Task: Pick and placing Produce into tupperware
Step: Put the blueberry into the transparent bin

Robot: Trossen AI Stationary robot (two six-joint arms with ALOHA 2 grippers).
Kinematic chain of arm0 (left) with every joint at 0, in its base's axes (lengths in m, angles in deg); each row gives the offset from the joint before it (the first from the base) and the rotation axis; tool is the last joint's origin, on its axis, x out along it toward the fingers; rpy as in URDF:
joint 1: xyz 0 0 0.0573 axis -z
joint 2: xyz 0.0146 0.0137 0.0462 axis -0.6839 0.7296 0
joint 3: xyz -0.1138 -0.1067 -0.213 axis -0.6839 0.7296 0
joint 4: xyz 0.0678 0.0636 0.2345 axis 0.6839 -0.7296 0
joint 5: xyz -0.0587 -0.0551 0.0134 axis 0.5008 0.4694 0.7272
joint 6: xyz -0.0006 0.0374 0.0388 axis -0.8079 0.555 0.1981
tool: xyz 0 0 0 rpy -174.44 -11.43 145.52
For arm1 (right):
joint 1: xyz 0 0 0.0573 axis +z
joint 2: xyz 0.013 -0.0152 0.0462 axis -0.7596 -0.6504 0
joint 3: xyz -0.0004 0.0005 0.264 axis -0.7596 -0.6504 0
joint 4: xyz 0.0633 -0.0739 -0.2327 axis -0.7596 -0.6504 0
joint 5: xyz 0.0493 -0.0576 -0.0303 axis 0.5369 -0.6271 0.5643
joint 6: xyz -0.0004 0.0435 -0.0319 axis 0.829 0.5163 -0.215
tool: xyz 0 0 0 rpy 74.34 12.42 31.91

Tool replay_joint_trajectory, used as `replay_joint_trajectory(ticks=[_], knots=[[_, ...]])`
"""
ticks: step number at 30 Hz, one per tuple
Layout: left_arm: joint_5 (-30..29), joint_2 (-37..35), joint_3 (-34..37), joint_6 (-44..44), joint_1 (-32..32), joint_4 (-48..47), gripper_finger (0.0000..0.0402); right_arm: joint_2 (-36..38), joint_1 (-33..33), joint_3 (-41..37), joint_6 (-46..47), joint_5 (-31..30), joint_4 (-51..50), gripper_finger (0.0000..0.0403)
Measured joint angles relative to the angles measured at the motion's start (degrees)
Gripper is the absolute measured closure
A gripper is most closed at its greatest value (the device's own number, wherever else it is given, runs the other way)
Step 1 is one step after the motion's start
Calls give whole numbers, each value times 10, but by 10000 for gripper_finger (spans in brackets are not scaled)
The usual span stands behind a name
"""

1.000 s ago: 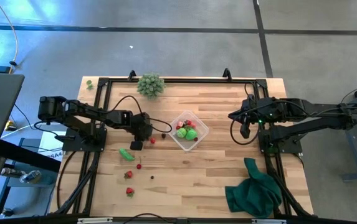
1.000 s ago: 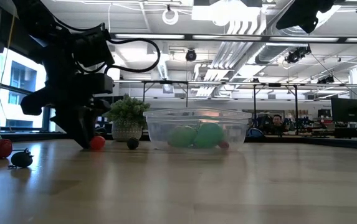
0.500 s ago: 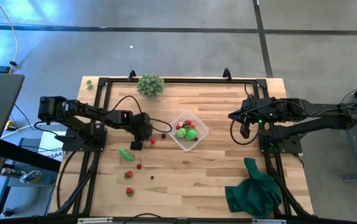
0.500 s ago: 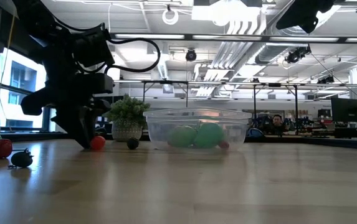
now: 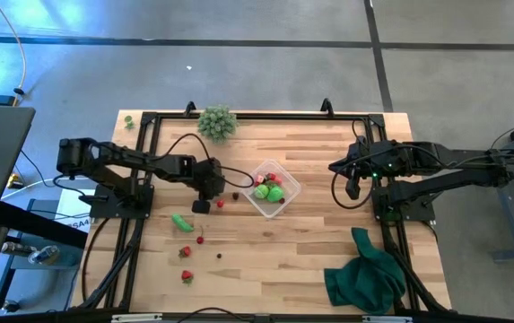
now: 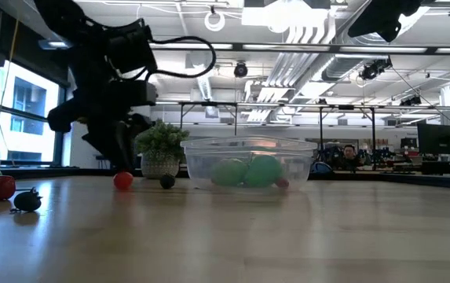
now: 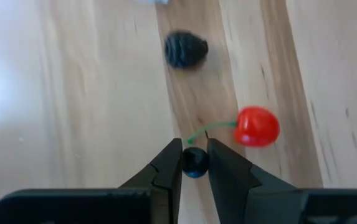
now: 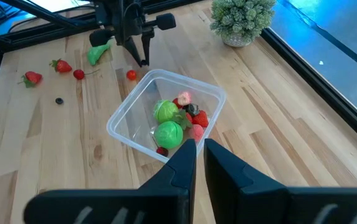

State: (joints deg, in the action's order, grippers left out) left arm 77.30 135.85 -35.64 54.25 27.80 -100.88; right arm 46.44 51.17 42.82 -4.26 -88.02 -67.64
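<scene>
The left gripper (image 7: 195, 163) pinched a small dark round berry (image 7: 195, 161) (lifted clear of the table) left of the clear plastic squarish tupperware (image 5: 271, 188); the right gripper (image 8: 195, 157) sat shut, empty.

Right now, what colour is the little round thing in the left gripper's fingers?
Black, a small berry pinched in the left gripper; left wrist view shows it best.

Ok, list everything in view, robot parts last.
tupperware: one, clear, table centre, holding produce, green and red
loose red pieces: four, left of the tupperware
green oblong piece: one, left side
dark pieces: two loose, left side
small green piece: one, high view's upper left table corner
bushy clump: one, pale green, high view's upper edge
cloth: one, dark green, high view's lower right
person: one, room behind
left gripper: fingers shut on dark berry, left of the tupperware
right gripper: shut, empty, right of the tupperware
</scene>
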Motion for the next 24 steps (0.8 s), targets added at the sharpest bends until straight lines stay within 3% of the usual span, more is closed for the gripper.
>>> replay_joint_trajectory(ticks=[11, 17, 24], knots=[[12, -1, -124, 34, 0, -9, 341, 0, 0, 0, 0, 0, 0, 378], [25, 7, -215, 61, 0, 39, 341, 0, 0, 0, 0, 0, 0, 378], [66, 101, -293, 79, -8, 50, 341, 0, 0, 0, 0, 0, 0, 378]])
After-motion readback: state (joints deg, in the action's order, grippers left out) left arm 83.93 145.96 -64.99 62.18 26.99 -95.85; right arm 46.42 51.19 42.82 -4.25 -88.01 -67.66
